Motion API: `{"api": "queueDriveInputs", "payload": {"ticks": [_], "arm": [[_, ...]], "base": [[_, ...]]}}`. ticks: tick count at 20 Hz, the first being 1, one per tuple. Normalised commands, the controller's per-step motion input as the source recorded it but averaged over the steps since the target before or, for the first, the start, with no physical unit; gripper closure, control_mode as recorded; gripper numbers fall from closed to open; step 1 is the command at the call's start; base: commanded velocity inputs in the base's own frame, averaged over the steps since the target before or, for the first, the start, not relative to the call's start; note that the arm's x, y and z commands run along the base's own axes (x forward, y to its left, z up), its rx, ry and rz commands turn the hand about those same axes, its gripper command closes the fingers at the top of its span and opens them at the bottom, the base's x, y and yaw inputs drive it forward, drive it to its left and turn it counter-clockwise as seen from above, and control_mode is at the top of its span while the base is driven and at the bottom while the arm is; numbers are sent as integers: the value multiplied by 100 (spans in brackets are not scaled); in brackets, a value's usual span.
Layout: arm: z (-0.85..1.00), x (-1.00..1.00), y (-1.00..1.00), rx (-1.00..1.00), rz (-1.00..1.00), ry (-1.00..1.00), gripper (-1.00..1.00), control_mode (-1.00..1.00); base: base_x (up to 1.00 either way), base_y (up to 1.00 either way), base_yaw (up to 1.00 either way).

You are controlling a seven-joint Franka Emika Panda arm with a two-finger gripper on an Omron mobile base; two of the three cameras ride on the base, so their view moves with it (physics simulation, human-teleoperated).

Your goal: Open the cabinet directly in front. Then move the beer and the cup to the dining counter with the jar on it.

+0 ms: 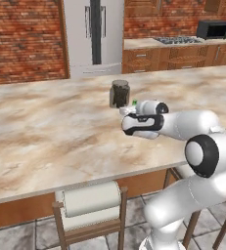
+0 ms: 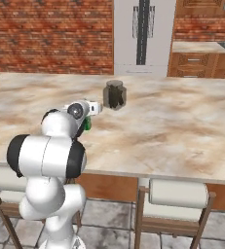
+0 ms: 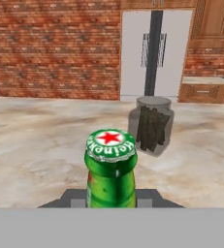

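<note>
- The beer (image 3: 110,169) is a green bottle with a red-star cap. In the hand view it stands upright, long axis vertical, cap toward 12 o'clock.
- The bottle neck rises between the two dark finger tips of the gripper (image 3: 111,197). The jaws stand partly closed, one at each side of the neck, gripping it.
- In the right base view, a sliver of green (image 2: 87,124) shows below the hand, above the dining counter (image 2: 172,131). Whether the bottle base touches the stone cannot be told.
- The jar (image 3: 151,125) stands upright on the counter at 1 o'clock from the cap, near it but apart. It has a clear, pale grey top and dark contents.
- In the left base view, the jar (image 1: 119,93) sits just beyond the hand.
- A white-cushioned stool (image 1: 91,200) stands at the counter's near edge.
- A brick wall (image 3: 55,48) and a white refrigerator (image 3: 154,53) stand beyond the counter.
</note>
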Motion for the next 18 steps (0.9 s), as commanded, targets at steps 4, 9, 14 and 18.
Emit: {"api": "queueDriveInputs", "payload": {"ticks": [4, 9, 14, 18], "arm": [[-24, 16, 0, 0, 0, 0, 100, -100], [-41, 8, 0, 0, 0, 0, 100, -100], [-55, 6, 0, -1, 0, 0, 100, -100], [-50, 7, 0, 0, 0, 0, 100, -100]], "base": [[0, 0, 0], [0, 0, 0], [0, 0, 0], [0, 0, 0]]}}
